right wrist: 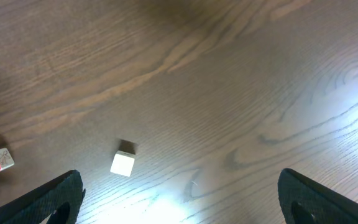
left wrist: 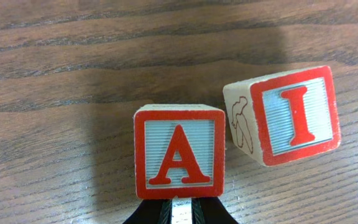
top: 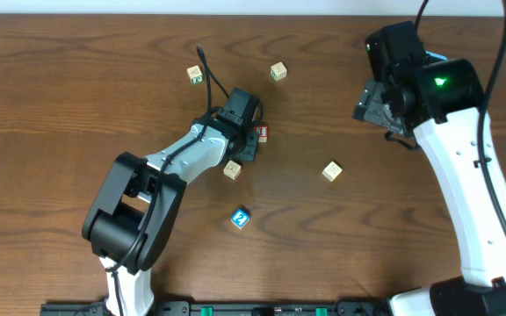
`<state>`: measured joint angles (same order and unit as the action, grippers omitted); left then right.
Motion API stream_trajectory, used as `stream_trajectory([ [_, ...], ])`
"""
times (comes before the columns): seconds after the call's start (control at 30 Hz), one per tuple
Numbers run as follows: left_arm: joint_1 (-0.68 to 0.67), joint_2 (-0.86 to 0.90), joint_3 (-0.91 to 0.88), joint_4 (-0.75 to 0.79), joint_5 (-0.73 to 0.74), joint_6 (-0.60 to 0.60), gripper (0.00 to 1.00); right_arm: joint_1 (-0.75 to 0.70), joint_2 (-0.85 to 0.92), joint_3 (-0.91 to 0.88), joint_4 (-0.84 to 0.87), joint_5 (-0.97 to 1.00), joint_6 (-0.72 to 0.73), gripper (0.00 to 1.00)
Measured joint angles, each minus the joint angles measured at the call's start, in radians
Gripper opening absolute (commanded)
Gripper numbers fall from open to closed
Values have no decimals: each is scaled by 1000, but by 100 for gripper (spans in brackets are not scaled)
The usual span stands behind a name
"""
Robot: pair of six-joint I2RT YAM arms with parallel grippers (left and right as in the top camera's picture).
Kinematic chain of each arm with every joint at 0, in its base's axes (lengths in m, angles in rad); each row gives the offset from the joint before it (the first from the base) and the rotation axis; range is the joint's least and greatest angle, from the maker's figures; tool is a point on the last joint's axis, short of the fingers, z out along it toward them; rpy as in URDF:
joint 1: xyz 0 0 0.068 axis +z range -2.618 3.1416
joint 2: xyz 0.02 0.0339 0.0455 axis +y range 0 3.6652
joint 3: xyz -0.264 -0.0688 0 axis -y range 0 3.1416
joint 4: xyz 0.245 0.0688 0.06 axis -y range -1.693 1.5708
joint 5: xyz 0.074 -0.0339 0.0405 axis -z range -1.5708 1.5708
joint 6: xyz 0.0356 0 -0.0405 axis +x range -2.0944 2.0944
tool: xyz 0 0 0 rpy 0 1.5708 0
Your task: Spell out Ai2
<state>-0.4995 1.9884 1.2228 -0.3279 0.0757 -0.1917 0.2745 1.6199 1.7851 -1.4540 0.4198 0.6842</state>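
In the left wrist view the red-framed A block point(left wrist: 179, 152) lies face up on the wood, right at my left gripper's tips point(left wrist: 179, 210). The fingers are shut together and touch its near edge, not around it. The red I block point(left wrist: 284, 115) lies tilted just to its right, apart from it. Overhead, the left gripper point(top: 249, 140) covers the A block; the I block point(top: 263, 132) shows beside it. The blue 2 block point(top: 241, 218) lies nearer the front. My right gripper point(top: 376, 104) hangs open and empty over the right side point(right wrist: 179, 205).
Other pale blocks lie at the back left point(top: 195, 75), the back middle point(top: 278, 71), by the left arm point(top: 232, 169) and right of centre point(top: 331, 170), which also shows in the right wrist view point(right wrist: 122, 164).
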Motion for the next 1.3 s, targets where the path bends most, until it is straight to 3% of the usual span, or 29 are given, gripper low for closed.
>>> stream_trajectory([
  [0.43, 0, -4, 0, -35, -18, -21, 13, 0, 0, 0, 0, 0, 0, 99],
  [0.63, 0, -8, 0, -63, -147, -21, 13, 0, 0, 0, 0, 0, 0, 99],
  [0.97, 0, -8, 0, 21, -311, -17, 13, 0, 0, 0, 0, 2, 0, 99],
  [1.3, 0, -8, 0, 57, -291, -17, 14, 0, 0, 0, 0, 4, 0, 99],
])
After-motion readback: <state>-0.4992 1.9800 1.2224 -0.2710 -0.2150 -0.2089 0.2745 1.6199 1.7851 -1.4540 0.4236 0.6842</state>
